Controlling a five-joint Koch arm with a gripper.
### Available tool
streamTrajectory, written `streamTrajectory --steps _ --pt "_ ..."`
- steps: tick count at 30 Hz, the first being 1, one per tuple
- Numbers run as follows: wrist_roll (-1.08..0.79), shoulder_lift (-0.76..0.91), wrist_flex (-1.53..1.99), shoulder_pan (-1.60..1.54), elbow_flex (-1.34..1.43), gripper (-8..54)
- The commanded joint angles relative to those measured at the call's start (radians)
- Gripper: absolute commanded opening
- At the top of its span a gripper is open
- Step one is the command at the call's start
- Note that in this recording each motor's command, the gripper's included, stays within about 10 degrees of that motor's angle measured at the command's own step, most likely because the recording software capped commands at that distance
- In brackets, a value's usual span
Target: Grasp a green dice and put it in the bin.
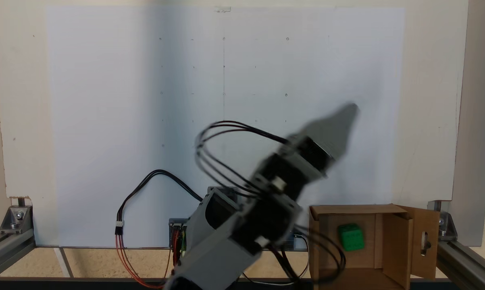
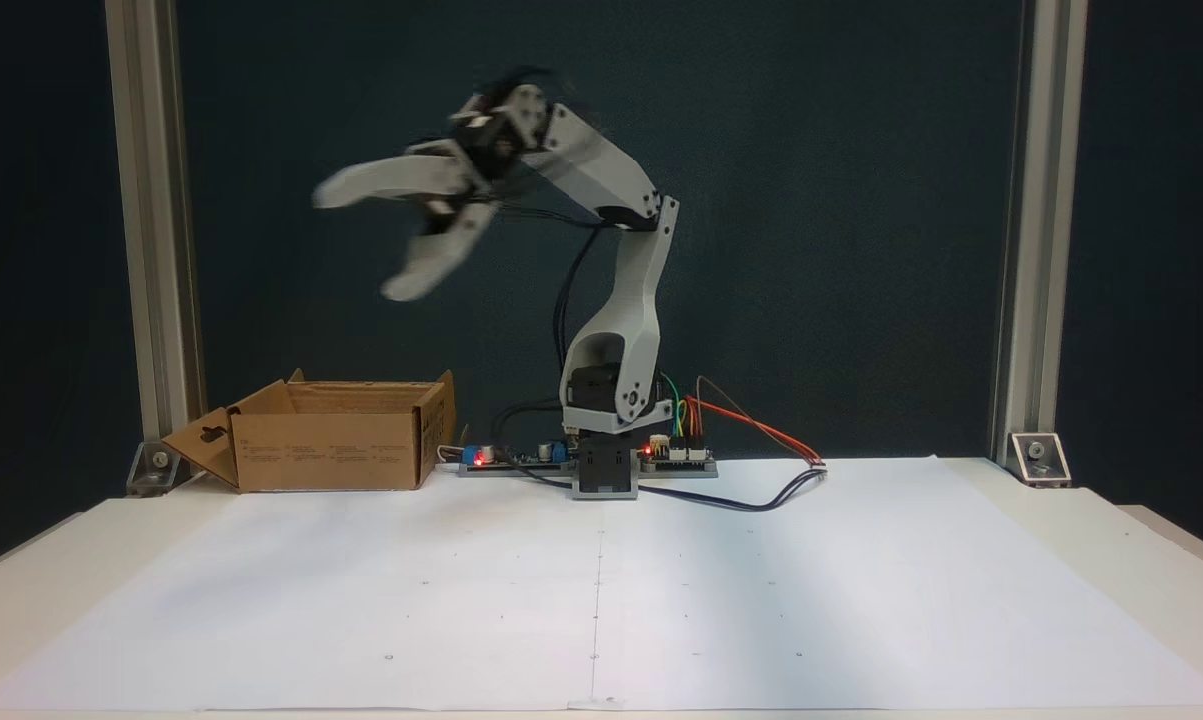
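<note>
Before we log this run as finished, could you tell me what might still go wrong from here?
The green dice already lies inside the bin. The gripper, open and blurred with motion, is high above the white sheet beside the bin, so a fast swing could drag its looping cables or clip the open flap with the slot.

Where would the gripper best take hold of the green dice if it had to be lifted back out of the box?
Probably from straight above: the green dice lies on the floor of the bin, whose walls block any side approach. Close the jaws across two opposite flat faces, not its rounded edges.
</note>
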Motion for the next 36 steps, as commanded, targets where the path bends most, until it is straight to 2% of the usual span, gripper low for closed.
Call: streamTrajectory --steps 1,5,8,17,30,36 --pt "0.04 0.046 -0.023 -0.159 0.005 44.8" --pt "0.041 0.101 -0.118 -0.437 0.138 44.7" --pt "0.041 0.187 -0.271 -0.514 0.331 44.1" --pt "0.04 0.417 -0.675 -0.56 0.721 44.3" --pt "0.032 0.44 -1.242 -0.56 1.177 43.6" --pt "0.029 0.44 -1.488 -0.557 1.301 43.2"
